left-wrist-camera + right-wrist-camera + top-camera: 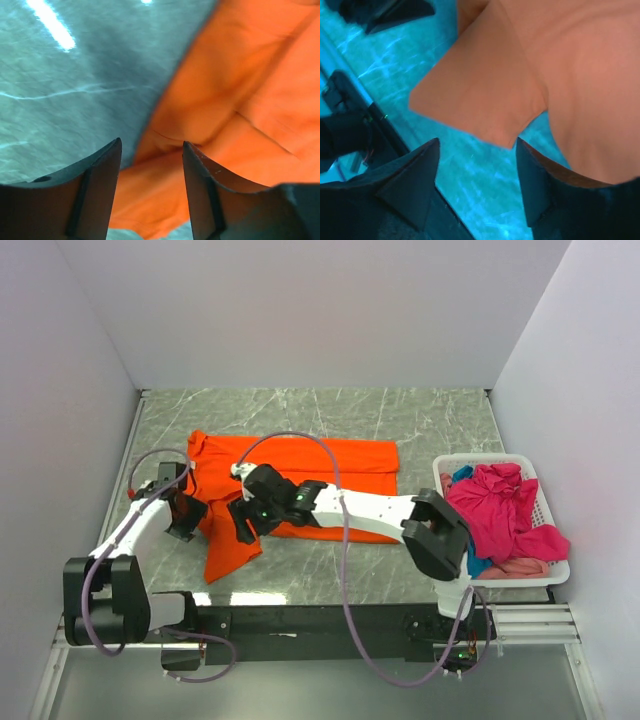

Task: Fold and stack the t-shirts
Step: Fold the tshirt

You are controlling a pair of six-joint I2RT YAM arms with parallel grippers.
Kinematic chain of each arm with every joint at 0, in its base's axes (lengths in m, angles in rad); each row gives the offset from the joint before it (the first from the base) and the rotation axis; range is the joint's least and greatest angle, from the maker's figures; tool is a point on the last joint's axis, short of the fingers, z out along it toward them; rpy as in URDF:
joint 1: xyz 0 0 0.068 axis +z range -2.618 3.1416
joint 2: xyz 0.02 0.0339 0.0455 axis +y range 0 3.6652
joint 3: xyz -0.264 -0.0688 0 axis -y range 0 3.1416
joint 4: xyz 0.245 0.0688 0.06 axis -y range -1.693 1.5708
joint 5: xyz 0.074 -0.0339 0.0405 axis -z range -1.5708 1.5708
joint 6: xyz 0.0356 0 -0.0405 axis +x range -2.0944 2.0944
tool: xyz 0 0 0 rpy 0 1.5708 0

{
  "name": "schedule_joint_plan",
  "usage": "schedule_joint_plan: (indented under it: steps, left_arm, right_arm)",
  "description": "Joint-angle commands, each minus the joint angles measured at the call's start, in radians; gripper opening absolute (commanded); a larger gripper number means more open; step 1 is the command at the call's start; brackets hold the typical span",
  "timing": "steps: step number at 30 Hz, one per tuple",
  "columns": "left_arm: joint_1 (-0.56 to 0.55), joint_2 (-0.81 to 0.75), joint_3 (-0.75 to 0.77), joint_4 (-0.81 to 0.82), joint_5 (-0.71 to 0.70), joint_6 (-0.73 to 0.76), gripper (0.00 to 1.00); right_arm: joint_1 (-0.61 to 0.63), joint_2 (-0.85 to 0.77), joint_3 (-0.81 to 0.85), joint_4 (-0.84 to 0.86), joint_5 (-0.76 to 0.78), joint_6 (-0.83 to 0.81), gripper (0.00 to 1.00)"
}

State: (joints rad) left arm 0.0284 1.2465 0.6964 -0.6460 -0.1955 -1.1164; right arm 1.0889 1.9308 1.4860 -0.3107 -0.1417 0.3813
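Orange cloth short-sleeved t-shirt (335, 462) lies flat on the grey marbled table (420, 420), left of centre. Its long axis runs left to right. One part branches off at the left end and points toward the near-left. I cannot tell which end carries the neck.

My left gripper (188, 520) sits at the shirt's left edge. In the left wrist view its fingers (97, 185) stand apart. The cloth edge crosses the gap between them, with bare table to the left and orange cloth to the right. Nothing is clamped.

My right gripper (242, 525) is just right of the left one, over the near-left branch. In the right wrist view its jaws are also apart. A loose corner of the shirt points into the gap between them. I cannot tell whether a finger touches the cloth.

Far right, well apart from both grippers, the white plastic basket (548, 575) holds a crumpled magenta-pink t-shirt (505, 510), a teal-blue t-shirt (462, 476) and a pale pink t-shirt (515, 566).
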Motion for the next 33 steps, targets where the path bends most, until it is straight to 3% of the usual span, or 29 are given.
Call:
schedule_joint_plan:
  steps: [1, 8, 12, 15, 29, 31, 33]
  left_arm:
    - [0.022, 0.019, -0.037, 0.065, 0.033, 0.033, 0.57]
    - [0.031, 0.103, -0.071, 0.138, 0.065, 0.072, 0.49]
    - [0.031, 0.154, -0.072, 0.152, 0.051, 0.078, 0.30]
    - [0.031, 0.175, -0.077, 0.170, 0.073, 0.089, 0.02]
    - [0.031, 0.116, -0.086, 0.115, 0.045, 0.070, 0.01]
    - [0.031, 0.107, -0.097, 0.112, 0.036, 0.063, 0.01]
    - [0.031, 0.106, -0.100, 0.108, 0.024, 0.053, 0.01]
  right_arm:
    - [-0.018, 0.071, 0.075, -0.045, 0.045, 0.050, 0.68]
    - [0.014, 0.184, 0.174, -0.117, 0.094, 0.065, 0.61]
    - [0.017, 0.221, 0.195, -0.159, 0.100, 0.062, 0.58]
    - [0.022, 0.246, 0.207, -0.185, 0.077, 0.051, 0.57]
    - [0.055, 0.315, 0.287, -0.278, 0.068, 0.036, 0.52]
    - [0.057, 0.327, 0.310, -0.309, 0.086, 0.039, 0.46]
    - [0.057, 0.327, 0.313, -0.321, 0.106, 0.050, 0.28]
